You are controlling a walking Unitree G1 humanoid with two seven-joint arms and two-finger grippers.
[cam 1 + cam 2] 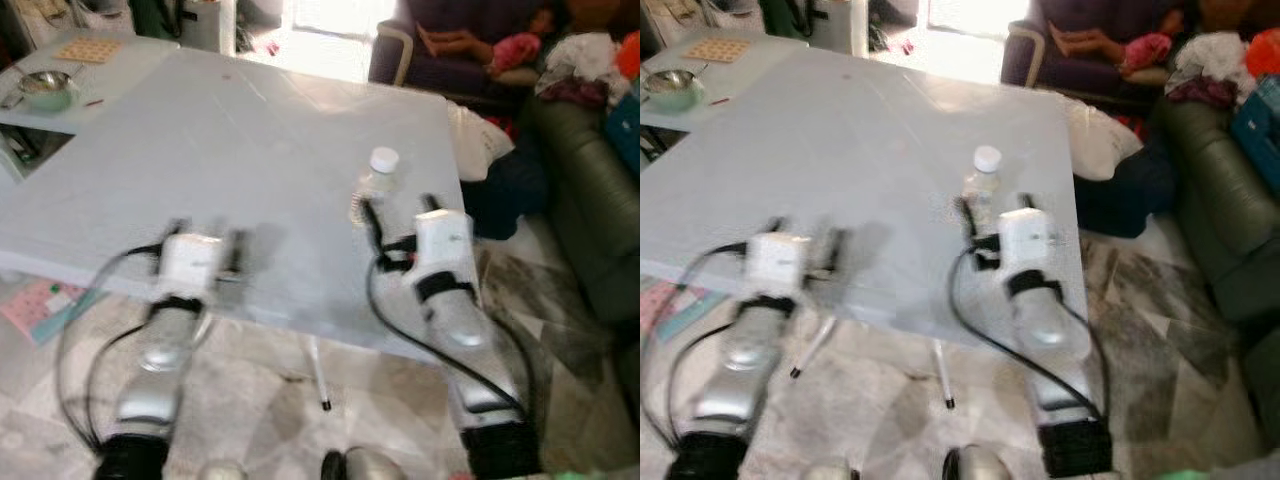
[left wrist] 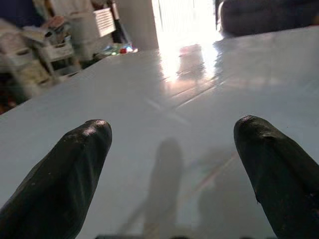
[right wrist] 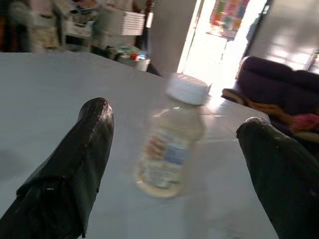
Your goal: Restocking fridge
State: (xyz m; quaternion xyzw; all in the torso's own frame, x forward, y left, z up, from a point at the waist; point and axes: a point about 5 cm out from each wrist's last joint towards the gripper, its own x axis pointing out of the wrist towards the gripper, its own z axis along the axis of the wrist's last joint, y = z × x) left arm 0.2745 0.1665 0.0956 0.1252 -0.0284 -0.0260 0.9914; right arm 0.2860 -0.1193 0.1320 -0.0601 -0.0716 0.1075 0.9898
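Both claws are held wide over the near edge of the pale worktop (image 1: 250,130), with a small bottle in front of the right one.

The bottle (image 3: 172,144), clear with a white cap and pale contents, is seen upright on the worktop near its right edge, just beyond the right claw (image 3: 174,164); the fingers (image 3: 75,159) are spread wide to either side of it and are not touching it. The left claw (image 2: 172,164) is spread equally wide above bare worktop at the near left. A metal bowl (image 1: 45,88) is placed on the far left. A dark green sofa (image 1: 590,210) piled with clothes is seen to the right, and a lying person's legs (image 1: 460,42) at the far side.
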